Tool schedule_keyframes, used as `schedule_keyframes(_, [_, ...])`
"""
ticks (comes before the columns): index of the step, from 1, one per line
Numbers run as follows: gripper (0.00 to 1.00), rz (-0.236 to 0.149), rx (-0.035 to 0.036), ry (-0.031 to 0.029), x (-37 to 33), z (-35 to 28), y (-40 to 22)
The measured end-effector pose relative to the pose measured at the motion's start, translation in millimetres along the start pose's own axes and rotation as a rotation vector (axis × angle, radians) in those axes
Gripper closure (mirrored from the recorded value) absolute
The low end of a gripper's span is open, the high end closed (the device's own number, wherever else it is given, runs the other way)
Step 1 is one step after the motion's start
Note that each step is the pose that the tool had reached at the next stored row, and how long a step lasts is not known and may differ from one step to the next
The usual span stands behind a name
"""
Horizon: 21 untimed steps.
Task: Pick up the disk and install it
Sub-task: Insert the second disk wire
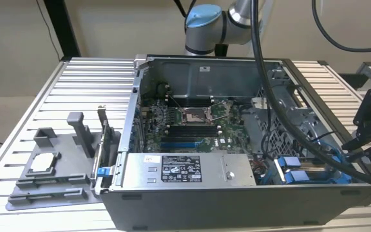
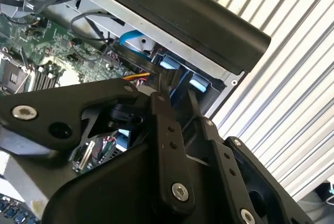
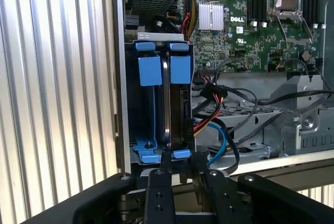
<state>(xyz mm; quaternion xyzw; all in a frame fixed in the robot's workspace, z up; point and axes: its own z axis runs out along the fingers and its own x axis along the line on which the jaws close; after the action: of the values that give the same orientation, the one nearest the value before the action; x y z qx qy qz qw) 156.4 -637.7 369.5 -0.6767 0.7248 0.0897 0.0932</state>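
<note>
While the claw [image 3: 180,167] hovers, the disk [image 3: 180,98] sits bayed.

Exterior view evenly lit, soft, slightly hazy; computer case [image 1: 237,145] interior dim. First wrist view: strong glare on ribbed table [image 3: 57,78], highlights washed out, drive bay in shadow. Second wrist view: gripper [image 2: 180,125] close, dark, soft-focused; bright bands on table slats.

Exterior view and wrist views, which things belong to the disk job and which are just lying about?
Job in hand:
disk in its blue frame
gripper, close to the disk
case

Lying about:
tray
chip on the tray
power supply
cables
</note>
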Motion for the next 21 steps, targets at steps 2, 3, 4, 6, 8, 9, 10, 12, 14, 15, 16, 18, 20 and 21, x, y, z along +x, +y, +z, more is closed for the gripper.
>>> schedule_keyframes(2, [1.0, 0.0, 0.0, 0.0, 0.0, 0.0, 0.0])
schedule_keyframes(3, [1.0, 0.0, 0.0, 0.0, 0.0, 0.0, 0.0])
schedule_keyframes(4, [1.0, 0.0, 0.0, 0.0, 0.0, 0.0, 0.0])
schedule_keyframes(6, [1.0, 0.0, 0.0, 0.0, 0.0, 0.1, 0.0])
schedule_keyframes(8, [1.0, 0.0, 0.0, 0.0, 0.0, 0.1, 0.0])
schedule_keyframes(9, [1.0, 0.0, 0.0, 0.0, 0.0, 0.1, 0.0])
schedule_keyframes(10, [1.0, 0.0, 0.0, 0.0, 0.0, 0.2, 0.0])
schedule_keyframes(12, [1.0, 0.0, 0.0, 0.0, 0.0, 0.2, 0.0])
schedule_keyframes(14, [1.0, 0.0, 0.0, 0.0, 0.1, 0.2, 0.0])
schedule_keyframes(15, [1.0, 0.0, 0.0, 0.0001, 0.1, 0.2, 0.0])
schedule_keyframes(16, [1.0, 0.0, 0.0, 0.0, 0.1, 0.3, 0.0])
schedule_keyframes(18, [1.0, 0.0, 0.0, 0.0, 0.1, 0.2, 0.0])
schedule_keyframes(20, [1.0, 0.0, -0.0001, -0.0002, 0.0, -0.2, 0.0])
schedule_keyframes(21, [1.0, -0.001, -0.0002, -0.0007, 0.0, -0.1, 0.0])
